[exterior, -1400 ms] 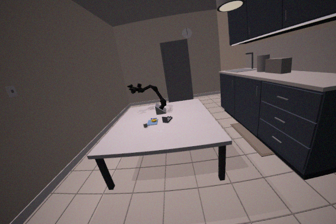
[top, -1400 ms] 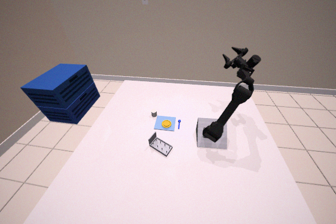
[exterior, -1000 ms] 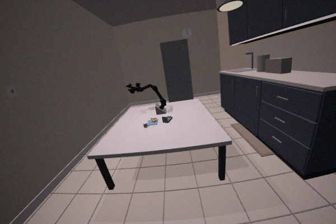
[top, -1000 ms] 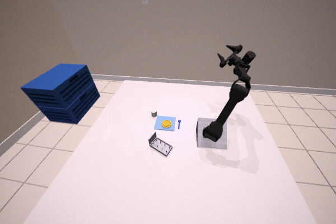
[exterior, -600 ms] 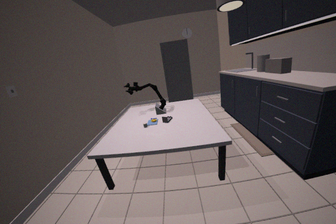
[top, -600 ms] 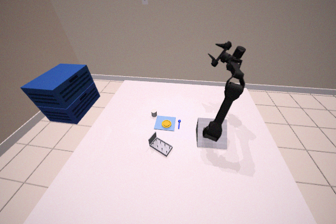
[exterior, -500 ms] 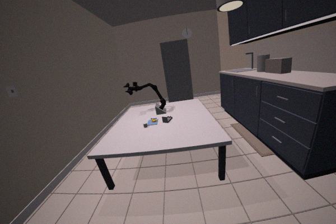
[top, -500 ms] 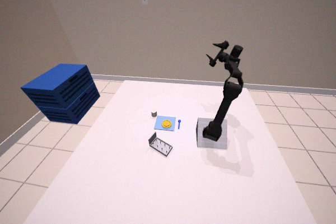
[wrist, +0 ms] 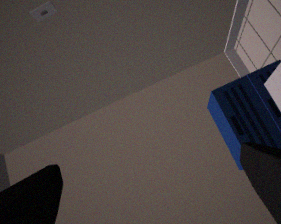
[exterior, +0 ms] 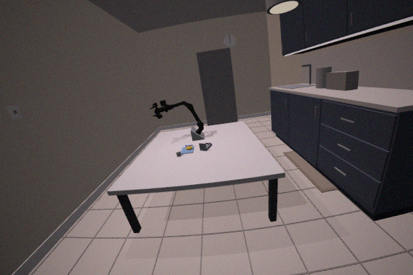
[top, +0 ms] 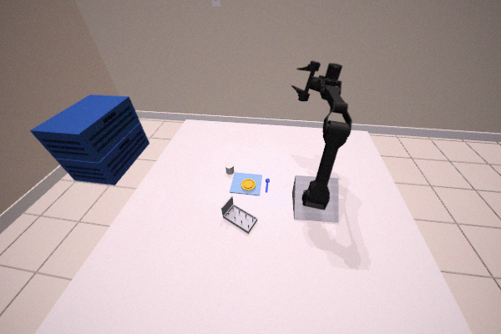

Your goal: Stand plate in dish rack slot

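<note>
A yellow plate (top: pixel 248 184) (exterior: pixel 188 146) lies flat on a light blue mat (top: pixel 236 185) near the middle of the white table (top: pixel 209 275). A grey dish rack (top: pixel 239 216) (exterior: pixel 205 146) with upright pegs stands just in front of the mat. My gripper (top: pixel 303 80) (exterior: pixel 155 110) is open and empty, raised high above the table and well to the right of the plate. In the wrist view the two dark fingertips show, against the wall, with the blue crates and floor tiles at the right; the plate and rack are out of that view.
A small grey cup (top: pixel 229 169) stands at the mat's back left corner and a blue spoon (top: pixel 267 184) lies to the mat's right. The arm's base (top: pixel 316 204) stands right of them. Blue stacked crates (top: pixel 92 138) (wrist: pixel 247 112) sit on the floor, left.
</note>
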Robot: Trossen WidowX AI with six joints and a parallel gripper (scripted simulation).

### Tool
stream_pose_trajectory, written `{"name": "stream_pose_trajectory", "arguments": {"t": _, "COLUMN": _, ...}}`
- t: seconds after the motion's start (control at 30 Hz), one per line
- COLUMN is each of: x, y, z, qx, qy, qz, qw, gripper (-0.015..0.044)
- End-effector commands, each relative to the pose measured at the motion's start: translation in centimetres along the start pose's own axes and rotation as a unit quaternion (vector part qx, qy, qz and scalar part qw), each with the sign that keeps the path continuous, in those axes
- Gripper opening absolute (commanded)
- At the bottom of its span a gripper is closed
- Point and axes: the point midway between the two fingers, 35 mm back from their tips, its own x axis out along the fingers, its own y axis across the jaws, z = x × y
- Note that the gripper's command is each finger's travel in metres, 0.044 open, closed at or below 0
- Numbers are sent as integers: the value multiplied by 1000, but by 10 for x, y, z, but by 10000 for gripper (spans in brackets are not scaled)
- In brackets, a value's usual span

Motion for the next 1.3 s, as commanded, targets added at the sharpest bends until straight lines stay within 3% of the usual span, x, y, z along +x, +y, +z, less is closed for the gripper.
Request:
{"name": "stream_pose_trajectory", "arguments": {"t": 0.0, "x": 17, "y": -14, "z": -16, "qx": -44, "qy": -3, "qz": -32, "qw": 999, "gripper": 400}}
{"name": "stream_pose_trajectory", "arguments": {"t": 0.63, "x": 68, "y": -79, "z": -89, "qx": -248, "qy": 29, "qz": -170, "qw": 953, "gripper": 400}}
{"name": "stream_pose_trajectory", "arguments": {"t": 1.27, "x": 86, "y": -156, "z": -165, "qx": -444, "qy": 119, "qz": -300, "qw": 836, "gripper": 400}}
